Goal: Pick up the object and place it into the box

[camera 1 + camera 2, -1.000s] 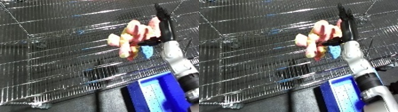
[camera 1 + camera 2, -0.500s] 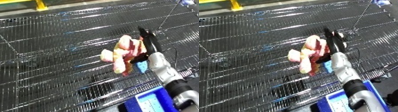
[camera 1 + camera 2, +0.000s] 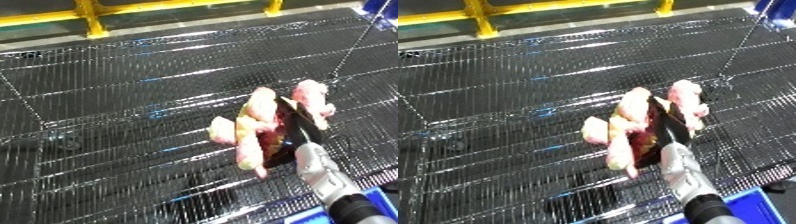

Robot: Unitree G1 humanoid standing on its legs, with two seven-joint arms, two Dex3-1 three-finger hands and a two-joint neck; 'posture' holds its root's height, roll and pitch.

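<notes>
My right hand (image 3: 298,131) is raised over the black wire-mesh surface (image 3: 133,115), its fingers curled round a pink and cream plush toy (image 3: 251,128). The toy's lumpy limbs stick out on both sides of the hand and hang below it. The white and silver right forearm (image 3: 322,175) rises from the lower right. A blue corner of the bin (image 3: 386,196) peeks in at the bottom right edge. The left hand shows in neither view.
Yellow metal posts and a rail (image 3: 89,15) stand along the far edge of the mesh. A thin wire or seam (image 3: 355,42) runs diagonally across the mesh at the upper right.
The camera has tilted upward: the blue bin has slid almost out of view at the bottom right and the yellow rail has come in at the top. My right hand still holds the toy.
</notes>
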